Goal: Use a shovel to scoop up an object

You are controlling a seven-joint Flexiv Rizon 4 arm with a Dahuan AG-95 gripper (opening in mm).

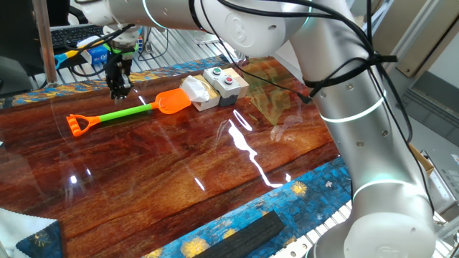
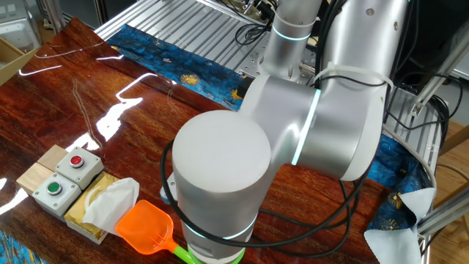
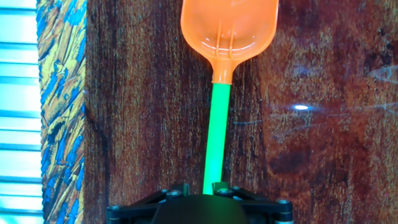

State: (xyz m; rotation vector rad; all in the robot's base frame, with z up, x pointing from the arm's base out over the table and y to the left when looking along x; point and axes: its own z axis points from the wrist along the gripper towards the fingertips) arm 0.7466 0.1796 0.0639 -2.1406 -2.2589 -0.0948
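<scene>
A thick silver-white robot arm with rounded joints, glowing pale light rings and loose black cables, ending in a small black gripper.

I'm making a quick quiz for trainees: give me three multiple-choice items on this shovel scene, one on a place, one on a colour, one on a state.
1. Where does the shovel lie?
A. flat on the wooden table
B. inside a box
C. held up in the air

2. What colour is the shovel's shaft?
A. blue
B. lime green
C. white

3. How does the gripper stand?
A. far off to the side
B. pointing down over the shaft
C. lying on the table

Key: 1 A, it rests on the wood; 2 B, green between orange blade and handle; 3 B, one fixed view shows it above the shaft.
</scene>
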